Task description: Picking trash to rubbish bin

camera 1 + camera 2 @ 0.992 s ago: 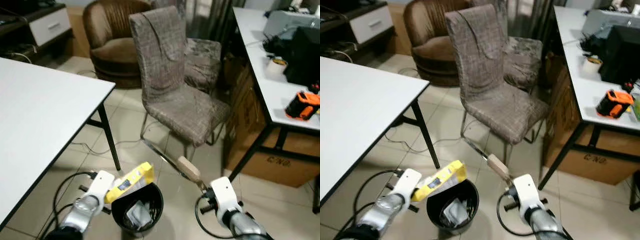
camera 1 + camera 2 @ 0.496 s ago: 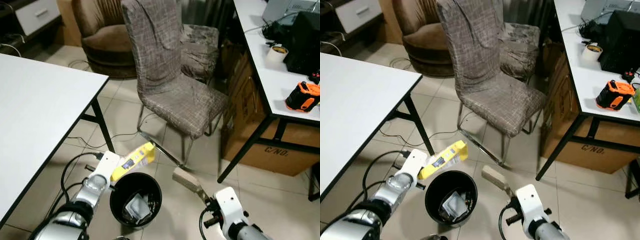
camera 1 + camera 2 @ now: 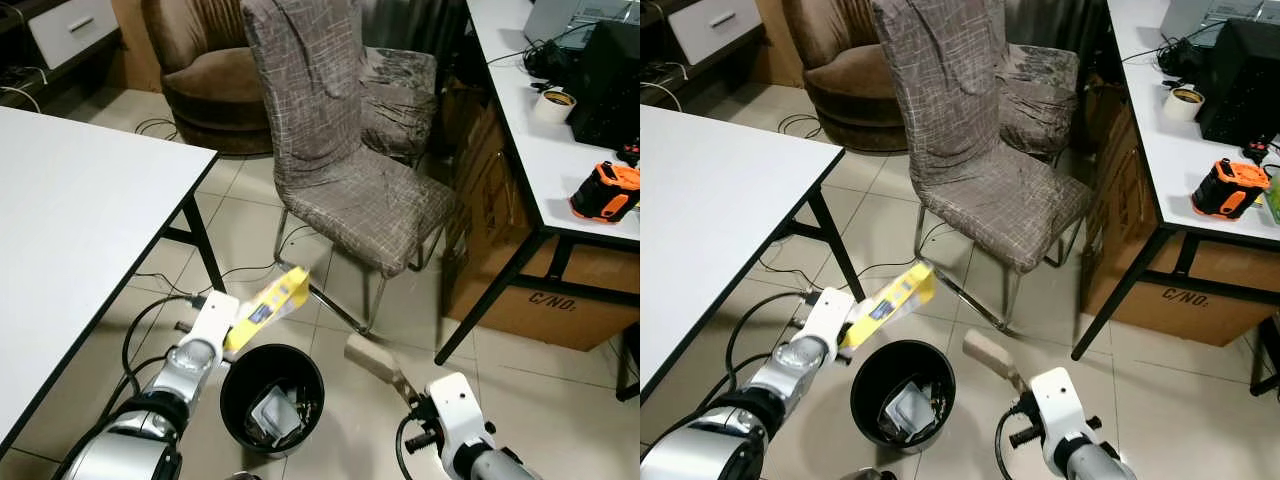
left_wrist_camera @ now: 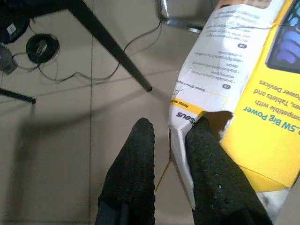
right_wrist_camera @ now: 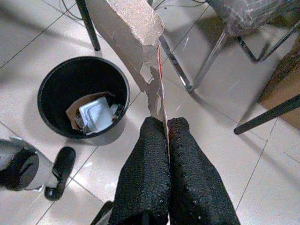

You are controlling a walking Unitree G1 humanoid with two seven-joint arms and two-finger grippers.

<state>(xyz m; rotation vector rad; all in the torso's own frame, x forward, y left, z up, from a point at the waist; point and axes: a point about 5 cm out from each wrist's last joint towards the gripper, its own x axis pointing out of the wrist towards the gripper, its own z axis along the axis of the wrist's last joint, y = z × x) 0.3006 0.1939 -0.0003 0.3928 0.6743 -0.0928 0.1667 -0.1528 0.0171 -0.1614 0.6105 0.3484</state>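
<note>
Yellow box (image 3: pixel 268 309) caught on one finger of open left gripper (image 4: pixel 171 140); right gripper (image 5: pixel 165 125) jaws clamp torn cardboard (image 5: pixel 133 33).

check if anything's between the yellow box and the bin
Nothing visible blocks it. The left end effector holds the yellow box just above the black bin's open rim, with open air between them.

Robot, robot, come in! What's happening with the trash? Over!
Left gripper open, yellow box caught on one finger, beside bin. Right gripper shut on cardboard scrap. Nothing blocking.
</note>
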